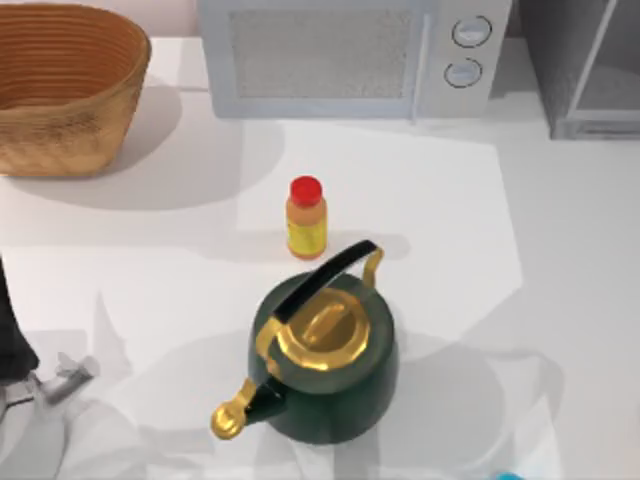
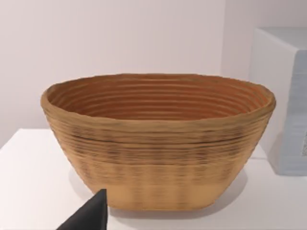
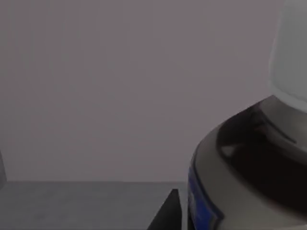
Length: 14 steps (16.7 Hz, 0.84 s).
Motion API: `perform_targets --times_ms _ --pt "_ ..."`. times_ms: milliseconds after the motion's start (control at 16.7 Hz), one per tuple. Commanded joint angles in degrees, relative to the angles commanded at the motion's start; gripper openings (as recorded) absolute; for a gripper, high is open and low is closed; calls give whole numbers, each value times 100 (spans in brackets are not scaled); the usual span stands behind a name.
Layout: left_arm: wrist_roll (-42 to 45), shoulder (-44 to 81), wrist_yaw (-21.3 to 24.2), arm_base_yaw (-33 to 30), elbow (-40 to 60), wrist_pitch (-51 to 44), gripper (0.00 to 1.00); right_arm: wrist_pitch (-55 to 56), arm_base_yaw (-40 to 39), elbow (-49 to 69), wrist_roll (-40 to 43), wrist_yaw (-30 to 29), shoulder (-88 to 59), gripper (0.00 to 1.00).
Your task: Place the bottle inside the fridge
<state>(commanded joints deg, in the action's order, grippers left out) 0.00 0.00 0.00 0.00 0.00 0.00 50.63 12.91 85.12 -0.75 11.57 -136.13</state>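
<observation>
- White worktop [image 1: 560, 250]: a woven tan wicker basket [image 1: 65, 85] stands at the far left, a white microwave with two round knobs [image 1: 350, 55] at the far centre, and the grey boxy fridge with a pale frame and glassy panel [image 1: 585, 70] at the far right corner, seen in part.
- An orange-yellow bottle with a red cap [image 1: 306, 218] stands upright near mid-worktop; just in front of it sits a dark-green kettle with gold lid and spout and a black handle [image 1: 325, 355].
- Left arm: parked at the near left edge; its wrist view faces the basket. Pincer state cannot be told.
- Right wrist view: the small dark-brown bottle with a white screw cap and blue-edged label [image 3: 249, 172] sits very close to the camera, before a plain grey back wall and grey floor. Whether the right pincer grips it cannot be told.
</observation>
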Motion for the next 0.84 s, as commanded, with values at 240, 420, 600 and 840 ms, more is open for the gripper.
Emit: perform_targets --times_ms 240,420,600,840 --pt "0 0 0 0 0 0 100 0 0 0 0 0 0 68" --pt "0 0 0 0 0 0 100 0 0 0 0 0 0 91" --pt "0 0 0 0 0 0 100 0 0 0 0 0 0 100" --pt "0 0 0 0 0 0 100 0 0 0 0 0 0 100"
